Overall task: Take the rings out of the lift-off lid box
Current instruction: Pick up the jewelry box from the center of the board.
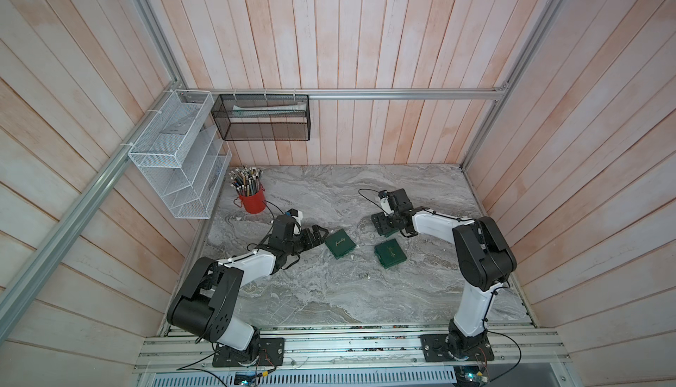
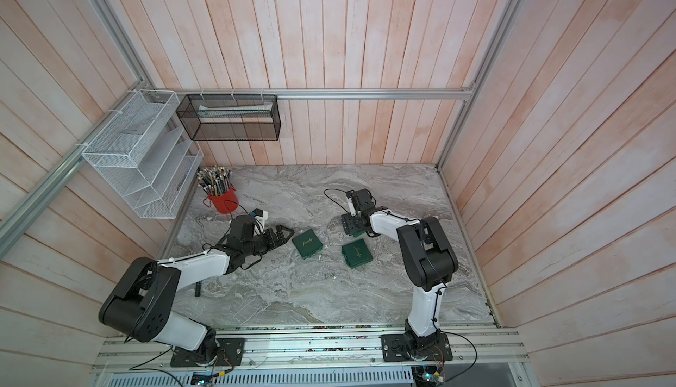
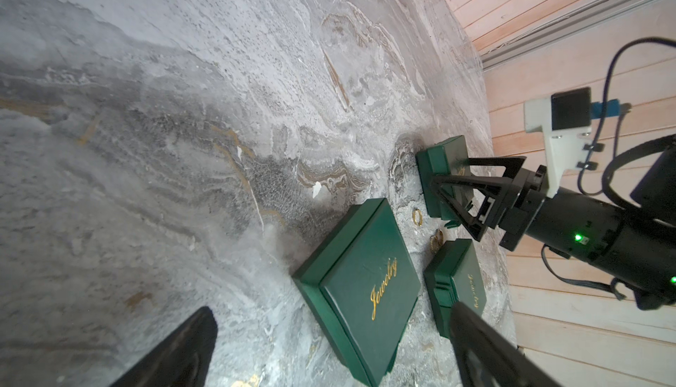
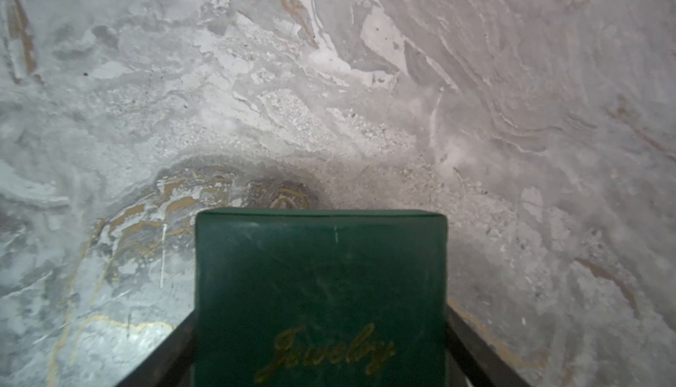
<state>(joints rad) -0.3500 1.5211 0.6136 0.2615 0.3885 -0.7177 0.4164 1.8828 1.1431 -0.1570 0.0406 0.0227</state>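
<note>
Nearest, the left arm (image 1: 219,293) reaches over the marble table (image 1: 329,293). The left gripper (image 1: 322,237) has its jaws wide apart, just beside a green box (image 1: 340,244). The right gripper (image 4: 322,312) straddles a second green box (image 4: 322,257); its jaws clamp the box. A few tiny rings (image 3: 437,240) lie on the table between the boxes.

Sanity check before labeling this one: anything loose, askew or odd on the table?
Yes. At least two rings lie loose on the marble table among the green boxes, outside them. Small white chips also litter the surface. The boxes sit at differing angles.
</note>
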